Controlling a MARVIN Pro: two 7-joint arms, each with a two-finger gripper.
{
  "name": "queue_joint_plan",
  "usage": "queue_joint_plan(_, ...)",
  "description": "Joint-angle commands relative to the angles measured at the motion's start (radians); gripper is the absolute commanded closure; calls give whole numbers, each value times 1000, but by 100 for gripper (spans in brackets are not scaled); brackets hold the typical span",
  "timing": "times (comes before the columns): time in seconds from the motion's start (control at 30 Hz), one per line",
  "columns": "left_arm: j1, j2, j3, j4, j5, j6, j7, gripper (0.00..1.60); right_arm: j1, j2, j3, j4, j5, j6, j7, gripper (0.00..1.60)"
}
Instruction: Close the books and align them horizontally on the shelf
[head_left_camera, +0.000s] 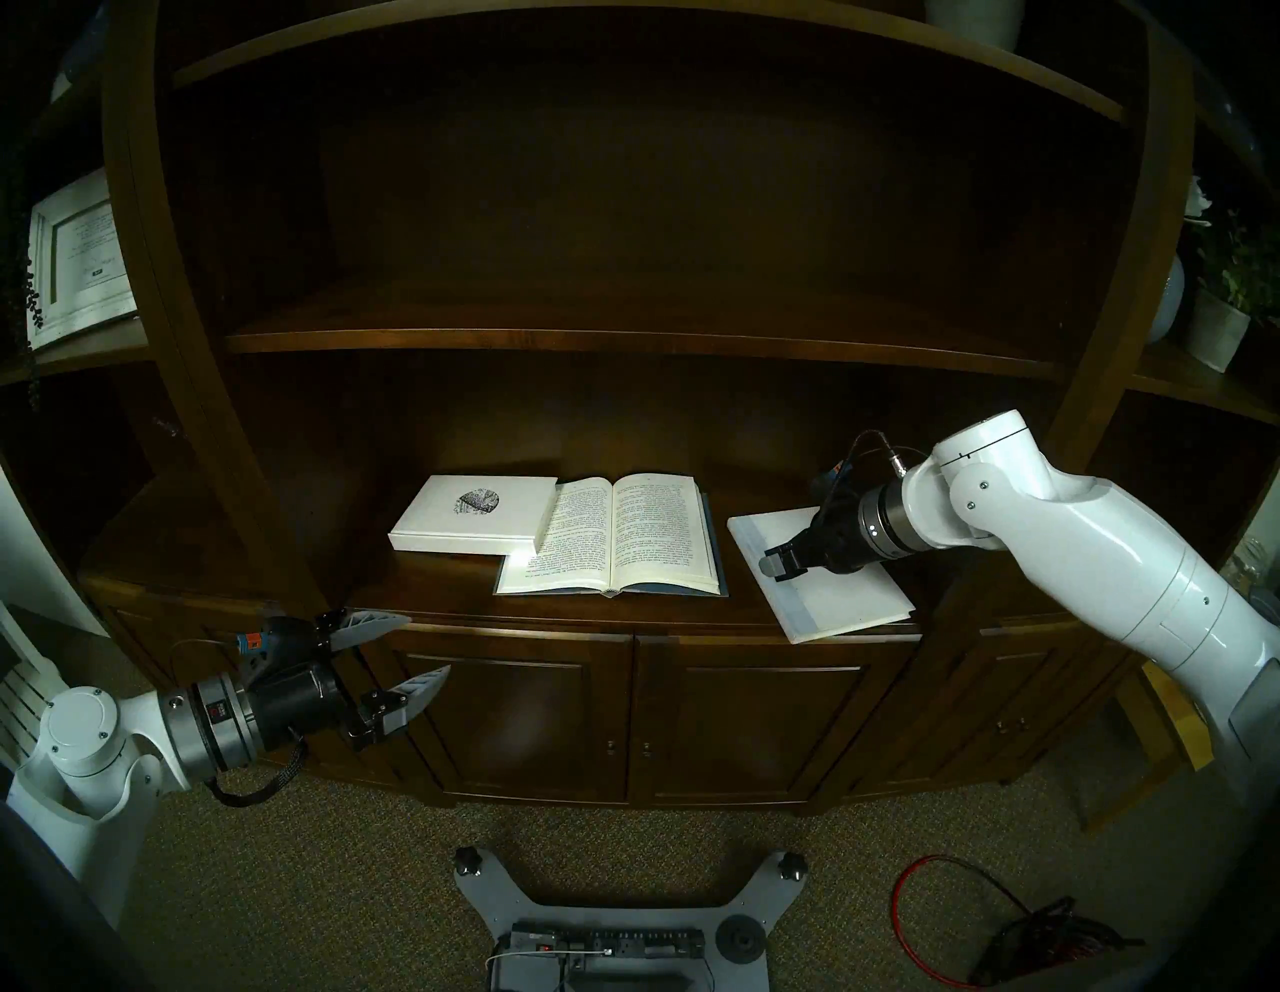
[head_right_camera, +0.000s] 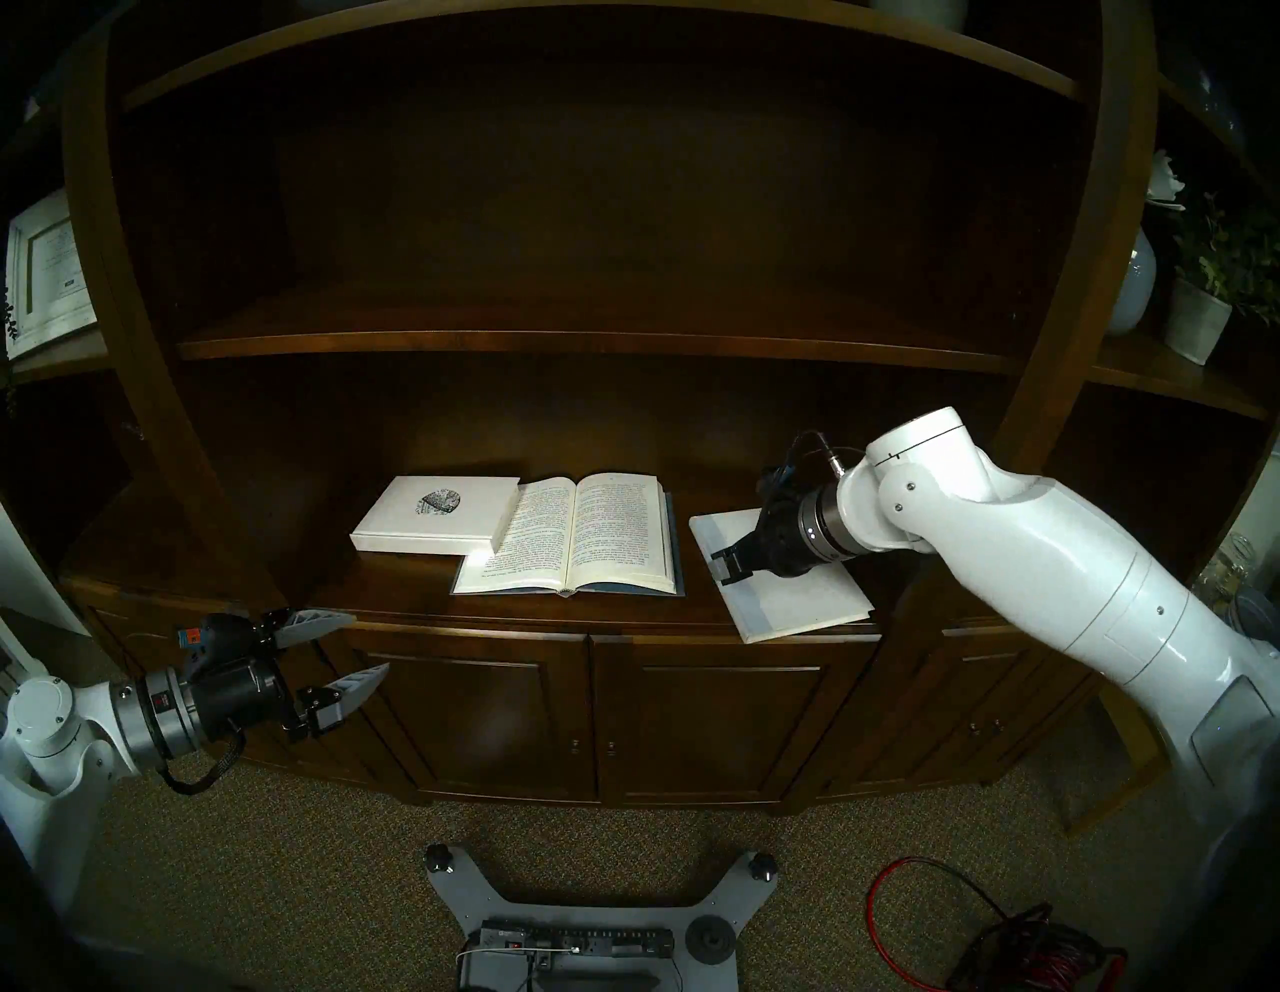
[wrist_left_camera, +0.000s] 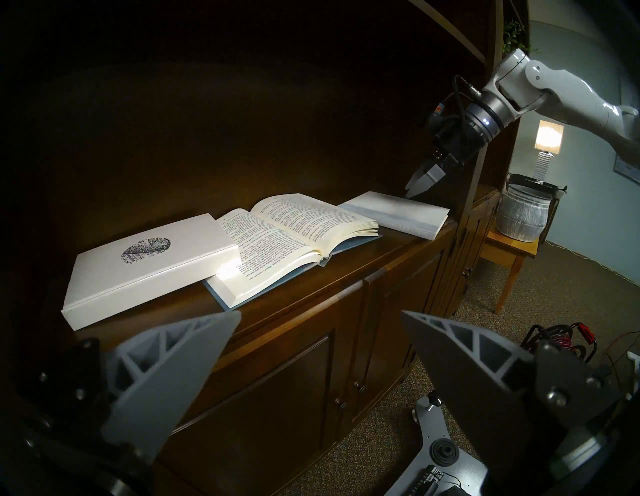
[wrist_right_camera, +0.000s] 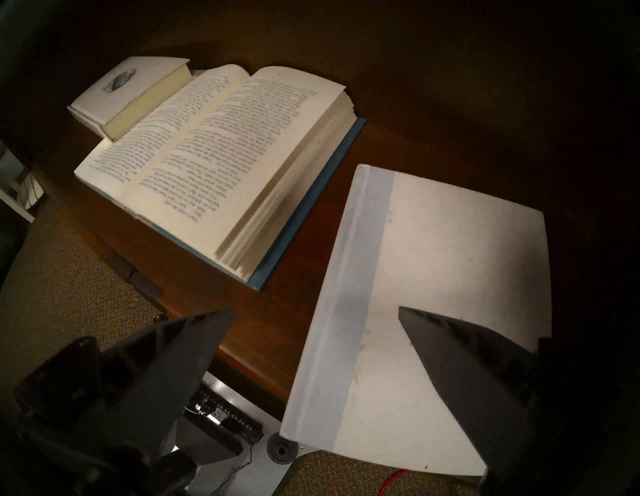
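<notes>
The dark-brown wooden shelf (head_left_camera: 429, 596) at mid-frame bore three books. The white right arm (head_left_camera: 1108, 554) slanted down from the right, its right gripper (head_left_camera: 781, 564) above the plain white book (head_left_camera: 838, 596), jaws spread, empty. At lower left, the left gripper (head_left_camera: 422, 648) hung level, jaws spread, empty. The open blue book (head_left_camera: 616, 537) lay centre, its left page under the speckled white book (head_left_camera: 471, 516).

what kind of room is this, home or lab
Most likely a furnished living room or study rather than a lab. A large dark wooden bookcase with panelled cabinet doors holds an open book, a lit table lamp stands on a side table, and the floor is carpet.
</notes>
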Motion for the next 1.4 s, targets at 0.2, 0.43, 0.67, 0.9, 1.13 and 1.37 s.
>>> queue_joint_plan(0.2, -9, 1, -8, -14, -6, -5, -1, 0, -83, 180, -3, -218, 48, -2, -39, 0)
queue_joint_plan(0.43, -8, 0, -9, -15, -6, -5, -1, 0, -123, 241, 4, -311, 70, -13, -117, 0)
queue_joint_plan(0.67, -8, -1, -10, -16, -7, -5, -1, 0, -159, 312, 22, -430, 150, -84, -191, 0)
queue_joint_plan(0.9, -7, -2, -11, -18, -8, -5, -2, 0, -182, 331, 41, -476, 258, -171, -305, 0)
queue_joint_plan(1.13, -7, -2, -12, -18, -8, -5, -2, 0, -160, 225, 27, -408, 265, -144, -359, 25)
queue_joint_plan(1.37, -7, -2, -11, -17, -8, -5, -2, 0, -112, 145, -19, -307, 228, -131, -344, 90)
